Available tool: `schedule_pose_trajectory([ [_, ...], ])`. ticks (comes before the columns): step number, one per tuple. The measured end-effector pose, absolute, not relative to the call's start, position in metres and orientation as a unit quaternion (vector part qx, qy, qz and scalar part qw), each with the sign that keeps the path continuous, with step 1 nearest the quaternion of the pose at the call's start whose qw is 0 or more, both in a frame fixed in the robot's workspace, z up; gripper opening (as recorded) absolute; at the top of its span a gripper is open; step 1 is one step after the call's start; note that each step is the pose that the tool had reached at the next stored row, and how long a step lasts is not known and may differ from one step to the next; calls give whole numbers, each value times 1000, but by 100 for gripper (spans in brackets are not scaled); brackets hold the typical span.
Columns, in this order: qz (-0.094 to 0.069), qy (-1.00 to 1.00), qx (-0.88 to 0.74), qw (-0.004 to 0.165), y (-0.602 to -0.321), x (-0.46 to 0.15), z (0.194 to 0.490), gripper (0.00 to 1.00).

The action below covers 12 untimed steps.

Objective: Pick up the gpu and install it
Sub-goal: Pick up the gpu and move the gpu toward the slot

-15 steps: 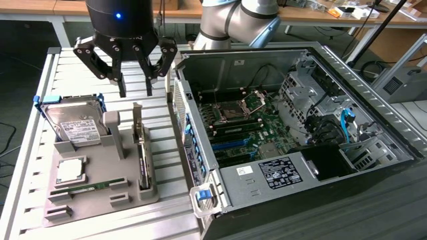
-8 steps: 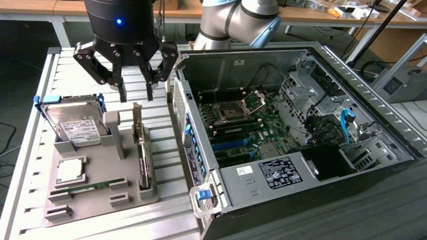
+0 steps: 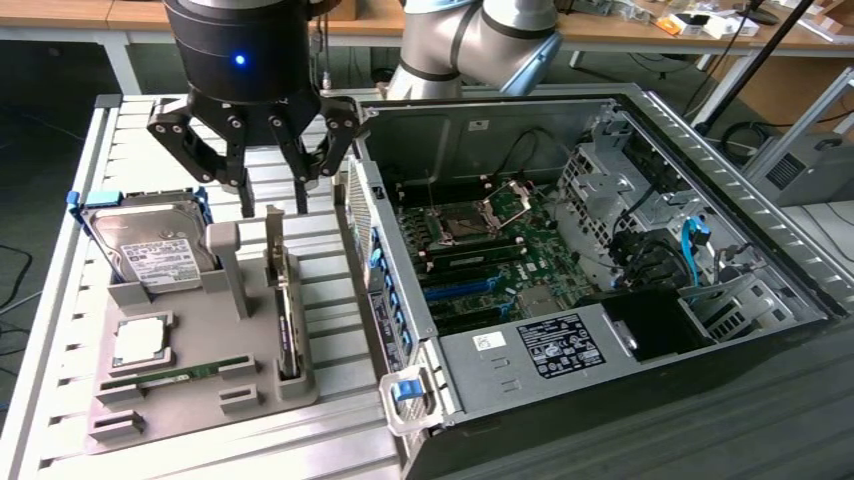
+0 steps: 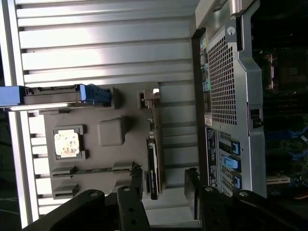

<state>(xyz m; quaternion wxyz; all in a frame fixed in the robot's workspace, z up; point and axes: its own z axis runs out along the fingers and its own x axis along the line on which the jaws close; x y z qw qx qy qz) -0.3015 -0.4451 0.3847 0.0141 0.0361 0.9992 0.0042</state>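
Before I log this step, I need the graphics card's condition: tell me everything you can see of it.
The graphics card is a thin, dark, flat board with a silvery metal bracket at one end. It stands on edge in a slot of the grey holder, beside the computer case, not yet lifted. The open gripper hangs above the bracket end without gripping it.
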Motion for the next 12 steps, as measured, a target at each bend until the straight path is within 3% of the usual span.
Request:
schedule_pose_trajectory([
  [12,3,999,36,14,-447,-302,373,48],
])
